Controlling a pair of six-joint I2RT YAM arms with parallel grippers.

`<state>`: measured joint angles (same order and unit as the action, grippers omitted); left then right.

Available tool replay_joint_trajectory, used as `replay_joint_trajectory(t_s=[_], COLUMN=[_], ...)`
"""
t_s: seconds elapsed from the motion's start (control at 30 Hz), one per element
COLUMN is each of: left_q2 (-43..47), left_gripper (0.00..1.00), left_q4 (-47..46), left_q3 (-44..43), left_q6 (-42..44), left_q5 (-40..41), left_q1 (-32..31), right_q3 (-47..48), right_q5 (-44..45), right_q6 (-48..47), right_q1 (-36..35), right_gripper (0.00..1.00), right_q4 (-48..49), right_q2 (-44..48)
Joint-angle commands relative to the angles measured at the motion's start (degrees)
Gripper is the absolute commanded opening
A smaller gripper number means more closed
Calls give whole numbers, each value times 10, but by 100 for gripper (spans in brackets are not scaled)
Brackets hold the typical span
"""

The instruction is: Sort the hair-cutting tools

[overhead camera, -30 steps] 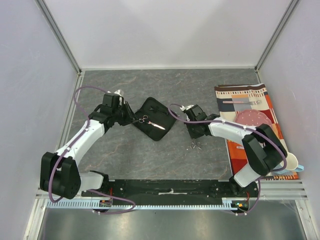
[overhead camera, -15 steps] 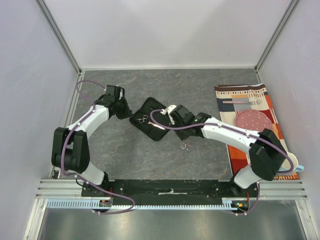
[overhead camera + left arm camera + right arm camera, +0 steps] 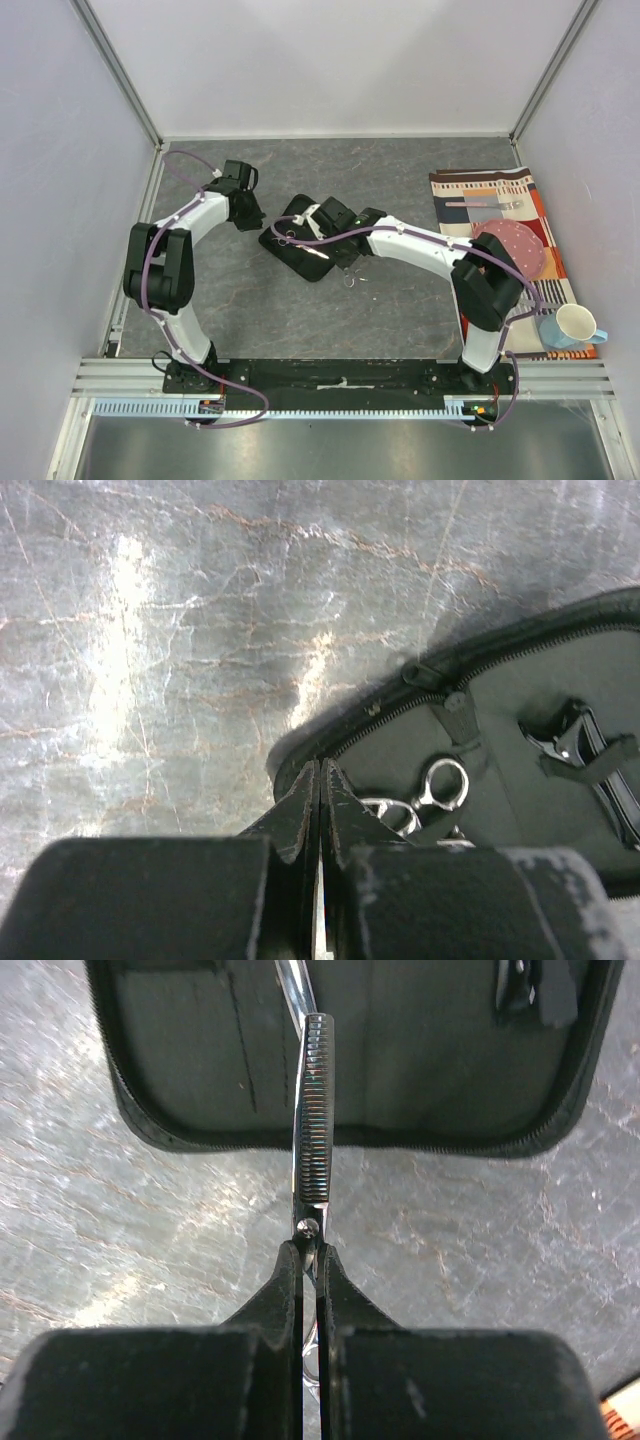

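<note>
One silver toothed scissors [image 3: 314, 1110] sat clamped in your right gripper [image 3: 310, 1252], left gripper [image 3: 319, 780] pinched together; you needed a level entry past the black zip pouch [image 3: 420, 1080] rim.

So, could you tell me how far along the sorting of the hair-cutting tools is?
One pair of scissors already lies in the open pouch. In hand: the right pincer is shut on the thinning scissors, blade tip over the pouch. Left: setting that pair down; the left pincer is shut, apparently on nothing.
</note>
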<state>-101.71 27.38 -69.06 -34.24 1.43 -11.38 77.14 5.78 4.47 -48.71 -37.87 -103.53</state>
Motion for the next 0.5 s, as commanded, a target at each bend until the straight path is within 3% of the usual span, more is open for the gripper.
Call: replay_joint_trajectory(t_s=[0.0, 0.47], left_q2=[-39, -88], left_gripper=[2, 2], left_q4=[8, 10], left_q3=[-42, -48], left_q6=[13, 10], left_q5=[37, 35], left_q1=[-4, -22], right_q3=[58, 118], right_q5=[-17, -57], right_q6=[-25, -59], right_q1=[-10, -22], right_gripper=[0, 0], right_q4=[-18, -70], right_q2=[-31, -103])
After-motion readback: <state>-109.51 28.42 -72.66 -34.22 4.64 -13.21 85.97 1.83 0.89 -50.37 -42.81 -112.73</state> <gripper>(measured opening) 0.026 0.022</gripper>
